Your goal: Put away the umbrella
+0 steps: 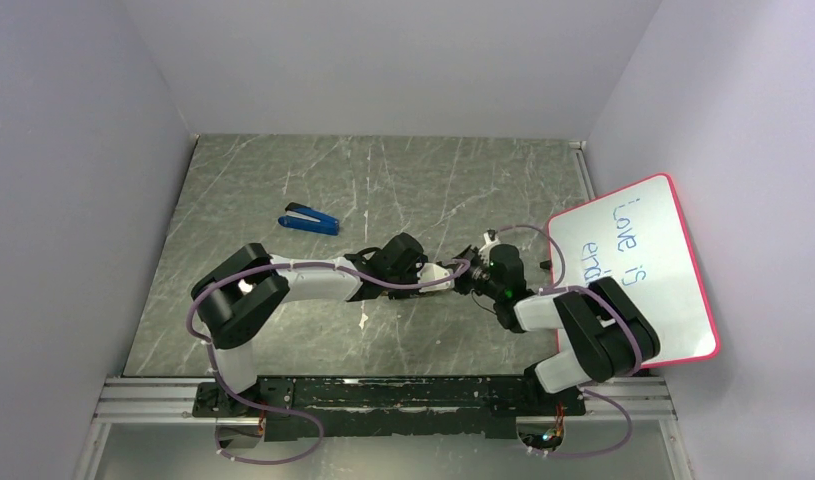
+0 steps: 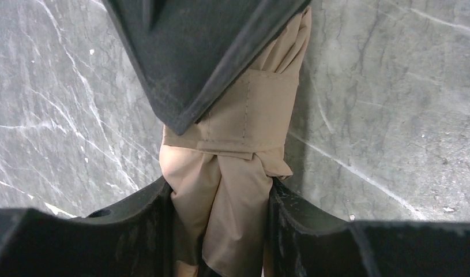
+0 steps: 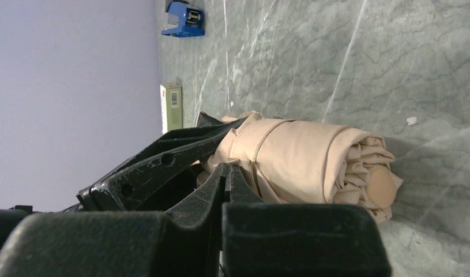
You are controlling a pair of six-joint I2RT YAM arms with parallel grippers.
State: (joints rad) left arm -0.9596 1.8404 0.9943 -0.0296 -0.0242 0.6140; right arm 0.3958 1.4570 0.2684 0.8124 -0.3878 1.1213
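The umbrella [image 1: 441,272] is folded into a cream-beige roll and lies across the middle of the marble table [image 1: 283,180]. Its strap [image 2: 261,109] is wrapped round the canopy. My left gripper [image 2: 221,199] is shut on the umbrella [image 2: 238,184], one finger on each side of the fabric; it comes in from the left in the top view [image 1: 423,274]. My right gripper [image 3: 226,171] is shut, fingers pressed together, its tips touching the umbrella [image 3: 301,156] by the strap. It shows as a black wedge [image 2: 186,63] over the strap. The shaft is hidden.
A blue stapler [image 1: 308,220] lies at the far left, also in the right wrist view [image 3: 183,17]. A whiteboard with a pink rim [image 1: 633,270] leans at the right wall. A small green-and-white box [image 3: 172,107] stands by the wall. Walls enclose three sides.
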